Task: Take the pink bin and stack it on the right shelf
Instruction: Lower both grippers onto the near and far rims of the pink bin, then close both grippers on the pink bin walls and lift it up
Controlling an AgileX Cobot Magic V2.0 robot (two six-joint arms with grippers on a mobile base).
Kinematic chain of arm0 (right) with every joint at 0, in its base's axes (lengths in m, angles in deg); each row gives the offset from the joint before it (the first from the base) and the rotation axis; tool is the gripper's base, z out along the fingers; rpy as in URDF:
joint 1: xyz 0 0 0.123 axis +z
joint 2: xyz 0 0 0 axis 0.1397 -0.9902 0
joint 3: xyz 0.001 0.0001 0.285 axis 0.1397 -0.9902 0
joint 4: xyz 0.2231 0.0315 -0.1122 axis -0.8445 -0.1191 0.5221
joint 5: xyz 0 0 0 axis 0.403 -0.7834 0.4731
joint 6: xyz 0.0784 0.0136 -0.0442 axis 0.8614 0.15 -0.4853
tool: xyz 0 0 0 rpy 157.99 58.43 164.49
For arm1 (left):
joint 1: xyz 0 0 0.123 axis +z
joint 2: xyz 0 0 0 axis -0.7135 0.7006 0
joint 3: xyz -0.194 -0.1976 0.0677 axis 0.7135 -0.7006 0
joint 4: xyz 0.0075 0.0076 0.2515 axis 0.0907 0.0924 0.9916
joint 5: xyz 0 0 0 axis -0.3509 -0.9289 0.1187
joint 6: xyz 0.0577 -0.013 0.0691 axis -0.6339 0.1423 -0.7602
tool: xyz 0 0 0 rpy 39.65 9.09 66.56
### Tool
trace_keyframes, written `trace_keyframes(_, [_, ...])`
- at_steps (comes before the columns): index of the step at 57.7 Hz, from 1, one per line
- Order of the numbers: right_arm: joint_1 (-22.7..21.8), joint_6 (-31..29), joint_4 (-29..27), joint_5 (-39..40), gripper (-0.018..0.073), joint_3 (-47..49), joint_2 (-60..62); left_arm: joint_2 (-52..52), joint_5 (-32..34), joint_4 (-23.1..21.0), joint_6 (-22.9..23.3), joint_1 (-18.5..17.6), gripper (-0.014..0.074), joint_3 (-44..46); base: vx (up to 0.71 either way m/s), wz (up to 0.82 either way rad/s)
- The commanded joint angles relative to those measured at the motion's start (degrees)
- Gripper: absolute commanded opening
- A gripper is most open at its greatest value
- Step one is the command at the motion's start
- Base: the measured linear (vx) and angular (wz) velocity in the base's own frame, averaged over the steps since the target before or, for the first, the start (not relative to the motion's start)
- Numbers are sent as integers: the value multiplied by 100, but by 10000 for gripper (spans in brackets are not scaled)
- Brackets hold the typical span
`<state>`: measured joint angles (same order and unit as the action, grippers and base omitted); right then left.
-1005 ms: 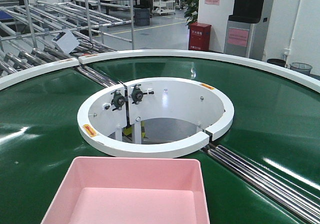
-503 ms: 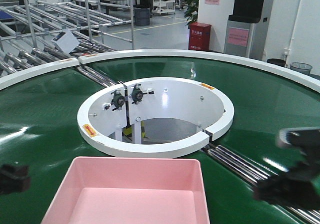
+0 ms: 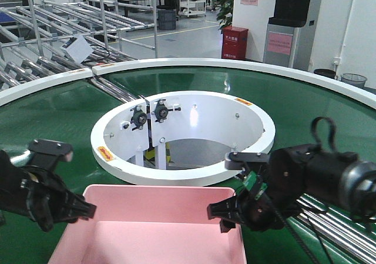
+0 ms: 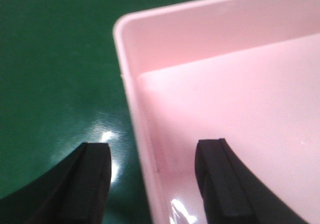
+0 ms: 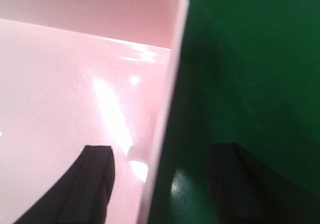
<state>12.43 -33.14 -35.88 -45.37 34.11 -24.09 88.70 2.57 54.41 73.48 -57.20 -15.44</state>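
Two grippers, one bin. The pink bin [image 3: 154, 226] sat on the green conveyor belt [image 3: 305, 129], right at the near edge of the front view and just in front of the white ring [image 3: 182, 176] in the middle of the belt.

The left gripper [image 4: 152, 151] was at the bin's left wall near the far corner. Its jaws were spread wide, with one finger over the belt outside and the other over the bin floor inside, so the rim ran between them. The right gripper [image 5: 162, 154] was doing the mirror image on the right wall, also spread, one finger inside and one outside. Couldn't tell from either wrist cam whether the pads were actually touching the plastic.

Further out, steel rollers [image 3: 311, 208] cut across the belt on the right, partly behind the right arm. In the background there were roller racks [image 3: 59, 17] on the left and a red box [image 3: 234, 42] on the floor by the wall.
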Motion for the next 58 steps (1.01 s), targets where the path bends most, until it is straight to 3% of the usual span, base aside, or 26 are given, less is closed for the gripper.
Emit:
trace_keyframes(1, [13, 70, -46, 70, 456, 275, 55, 65, 163, -188, -122, -38, 501, 208, 0, 0])
trace_keyframes(21, [13, 57, -280, -31, 356, 275, -244, 699, -60, -323, -104, -38, 491, 208, 0, 0])
trace_keyframes(22, [7, 42, -450, -47, 181, 275, -231, 666, -115, -418, -104, -38, 248, 208, 0, 0])
trace_keyframes(30, [7, 42, -452, -61, -16, 275, -46, 488, -256, -630, -147, -38, -5, 208, 0, 0])
trace_keyframes(41, [1, 42, -384, 91, -11, 275, 672, -257, 54, -830, -159, -38, -6, 208, 0, 0])
trace_keyframes(58, [1, 130, -95, 271, -9, 275, 2006, -1741, -19, -1103, -139, -38, -2, 208, 0, 0])
